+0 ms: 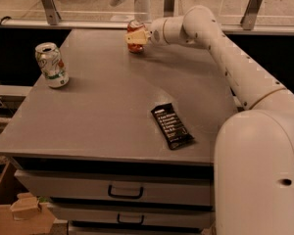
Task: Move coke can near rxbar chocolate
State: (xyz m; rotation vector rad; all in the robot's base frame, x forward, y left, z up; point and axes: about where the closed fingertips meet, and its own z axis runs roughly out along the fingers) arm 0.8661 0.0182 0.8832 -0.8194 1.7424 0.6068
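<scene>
On the surface [108, 111], the soda can [133, 28] stands top centre with the gripper [137, 38] at it, a second can [51, 65] sits upper left, and the snack bar [172, 126] lies right of centre.

A grey surface [103, 111] tops a cabinet [34, 177] with two drawers [63, 187] bearing dark handles [125, 192], and the hand [136, 37] sits at its far edge. Behind runs a low rail [19, 23] with metal posts [48, 4] and a pale floor [83, 4] beyond. A cardboard box [14, 214] stands at lower left.
</scene>
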